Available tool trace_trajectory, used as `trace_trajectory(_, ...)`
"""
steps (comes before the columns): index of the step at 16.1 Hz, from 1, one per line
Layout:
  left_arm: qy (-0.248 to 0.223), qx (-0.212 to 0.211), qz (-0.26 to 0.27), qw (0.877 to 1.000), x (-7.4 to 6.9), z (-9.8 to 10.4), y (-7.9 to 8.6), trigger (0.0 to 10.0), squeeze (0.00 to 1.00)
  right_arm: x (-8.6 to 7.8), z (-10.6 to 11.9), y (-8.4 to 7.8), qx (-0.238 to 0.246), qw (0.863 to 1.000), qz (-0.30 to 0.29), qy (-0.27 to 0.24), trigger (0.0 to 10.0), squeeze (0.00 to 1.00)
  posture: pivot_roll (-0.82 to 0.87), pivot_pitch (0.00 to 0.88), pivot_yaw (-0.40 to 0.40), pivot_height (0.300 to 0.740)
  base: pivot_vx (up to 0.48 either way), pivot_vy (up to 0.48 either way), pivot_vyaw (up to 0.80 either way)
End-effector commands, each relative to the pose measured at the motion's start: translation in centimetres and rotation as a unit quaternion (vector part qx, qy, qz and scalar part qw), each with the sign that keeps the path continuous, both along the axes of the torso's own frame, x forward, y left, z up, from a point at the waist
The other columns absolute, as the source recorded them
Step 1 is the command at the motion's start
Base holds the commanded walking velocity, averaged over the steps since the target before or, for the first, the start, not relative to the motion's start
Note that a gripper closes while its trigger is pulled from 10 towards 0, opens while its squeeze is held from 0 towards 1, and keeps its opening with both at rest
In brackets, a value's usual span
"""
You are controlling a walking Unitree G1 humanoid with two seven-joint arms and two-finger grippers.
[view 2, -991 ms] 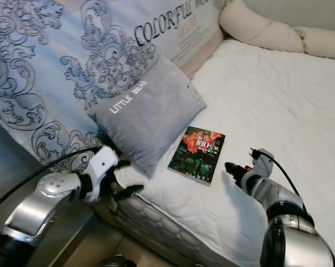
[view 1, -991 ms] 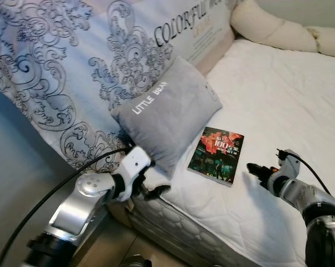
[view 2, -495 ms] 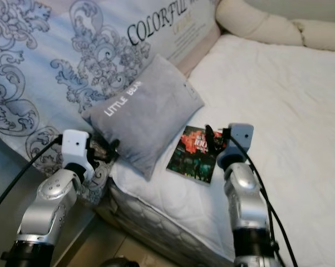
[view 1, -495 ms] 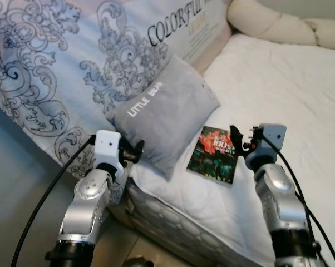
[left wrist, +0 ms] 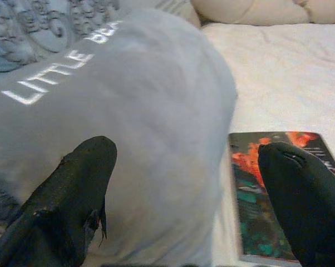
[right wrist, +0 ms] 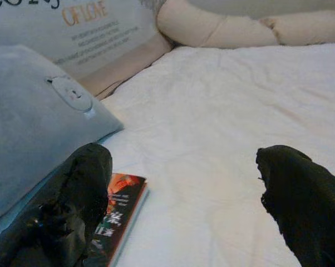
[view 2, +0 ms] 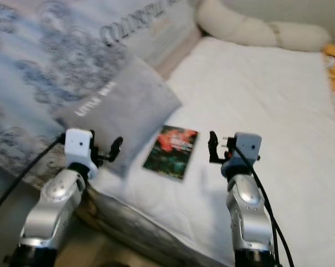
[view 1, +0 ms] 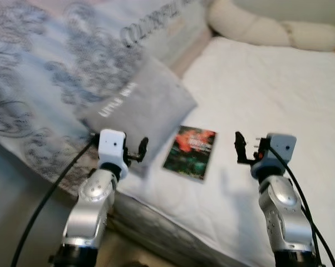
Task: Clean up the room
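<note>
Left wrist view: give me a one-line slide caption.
Open left gripper faces the grey pillow, with a book beside it on the white bed.

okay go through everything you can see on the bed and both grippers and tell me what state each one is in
Book: closed, flat on the mattress, cover up.
Grey pillow: propped aslant at the bed's edge, beside the book.
Cream bolster: lying along the far edge.
Mattress: white cover on.
Left gripper: open, facing the pillow.
Right gripper: open, holding nothing.
</note>
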State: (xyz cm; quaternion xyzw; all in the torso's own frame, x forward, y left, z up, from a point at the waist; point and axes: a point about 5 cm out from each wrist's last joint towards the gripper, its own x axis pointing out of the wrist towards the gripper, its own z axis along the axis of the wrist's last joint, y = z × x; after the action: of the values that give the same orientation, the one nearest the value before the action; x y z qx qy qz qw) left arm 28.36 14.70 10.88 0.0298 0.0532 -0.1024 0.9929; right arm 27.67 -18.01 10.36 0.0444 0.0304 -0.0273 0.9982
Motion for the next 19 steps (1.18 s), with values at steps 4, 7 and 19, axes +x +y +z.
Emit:
trace_trajectory(4, -0.001, 0.013, 0.013, 1.0, -0.1, 0.0, 1.0, 10.0, 0.0, 0.3, 0.6, 1.4, 0.012, 1.0, 0.027, 0.0, 10.0, 1.0, 0.04, 0.0, 0.018, 0.74, 0.0, -0.48, -0.78)
trace_trajectory(7, -0.005, 0.012, 0.015, 1.0, 0.0, 0.2, 0.9, 10.0, 0.0, 0.6, 0.5, 2.1, -0.004, 0.999, 0.042, 0.008, 10.0, 1.0, 0.03, 0.0, 0.022, 0.74, 0.0, -0.48, -0.78)
trace_trajectory(19, 0.002, 0.019, 0.023, 1.0, 0.2, -0.4, 0.5, 10.0, 0.0, 0.5, -0.2, 1.2, -0.034, 0.999, 0.005, 0.04, 10.0, 1.0, 0.02, 0.0, 0.034, 0.74, 0.0, -0.48, -0.1)
